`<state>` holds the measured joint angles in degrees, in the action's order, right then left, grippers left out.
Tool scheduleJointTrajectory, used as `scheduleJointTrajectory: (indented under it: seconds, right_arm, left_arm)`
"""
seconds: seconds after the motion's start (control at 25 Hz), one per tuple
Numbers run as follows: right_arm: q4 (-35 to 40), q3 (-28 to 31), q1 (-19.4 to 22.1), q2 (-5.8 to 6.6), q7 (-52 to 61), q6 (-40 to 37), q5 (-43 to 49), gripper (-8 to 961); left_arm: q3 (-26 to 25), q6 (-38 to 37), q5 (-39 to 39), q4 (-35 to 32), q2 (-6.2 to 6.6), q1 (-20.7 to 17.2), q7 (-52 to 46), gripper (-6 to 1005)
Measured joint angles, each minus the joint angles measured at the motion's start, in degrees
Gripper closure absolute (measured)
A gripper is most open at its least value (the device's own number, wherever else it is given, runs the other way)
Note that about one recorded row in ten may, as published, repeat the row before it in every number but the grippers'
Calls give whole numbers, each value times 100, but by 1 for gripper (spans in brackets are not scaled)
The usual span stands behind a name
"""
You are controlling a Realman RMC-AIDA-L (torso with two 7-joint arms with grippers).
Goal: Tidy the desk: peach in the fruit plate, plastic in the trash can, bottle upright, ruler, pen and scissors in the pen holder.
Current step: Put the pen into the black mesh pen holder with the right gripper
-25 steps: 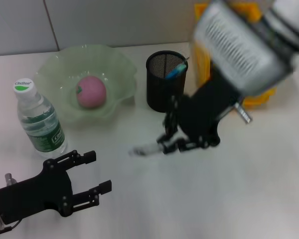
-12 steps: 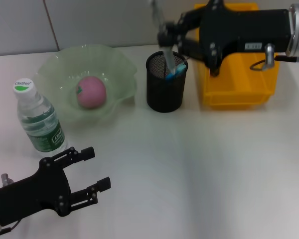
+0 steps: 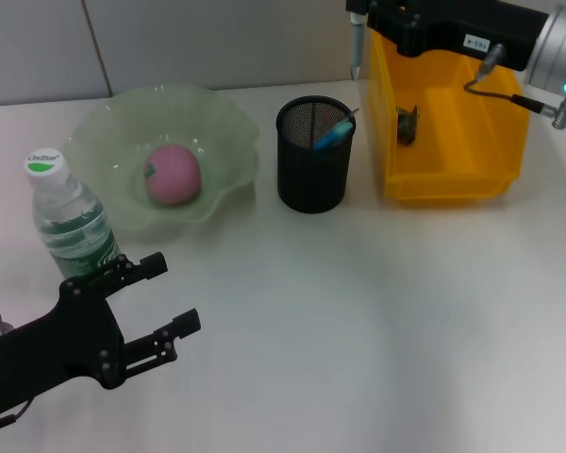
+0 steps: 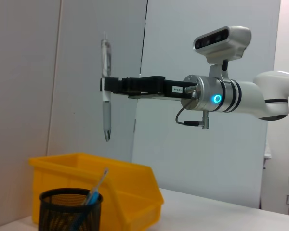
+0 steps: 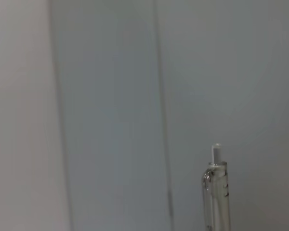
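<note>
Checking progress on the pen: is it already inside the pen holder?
No, the right gripper holds the pen upright in the air, well above the pen holder.

My right gripper is raised high, its arm stretched out level, black fingers clamped on a clear plastic pen that hangs upright, tip down. A blue ring glows on the silver wrist. My left gripper rests low near the front edge, fingers spread; it looks idle, as far as I can judge.

Clear pen upright, above pen holder
</note>
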<state>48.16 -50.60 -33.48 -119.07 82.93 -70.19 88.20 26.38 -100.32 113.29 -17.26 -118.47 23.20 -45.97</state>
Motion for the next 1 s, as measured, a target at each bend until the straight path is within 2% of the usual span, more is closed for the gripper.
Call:
scheduleJointTrajectory:
  seconds: [0.28, 0.6, 1.0]
  right_arm:
    - [-154, -19, -283, 48, 569, 604, 565, 818]
    - [-625, -42, -556, 61, 610, 950, 674, 816]
    - [-1114, -437, -794, 7, 444, 1608, 641, 813]
  left_arm:
    - [-2, -9, -199, -49, 19, -17, 7, 215]
    - [-1, -6, -334, -49, 16, -54, 13, 215]
    - [-1, -36, -370, -49, 26, -100, 12, 215]
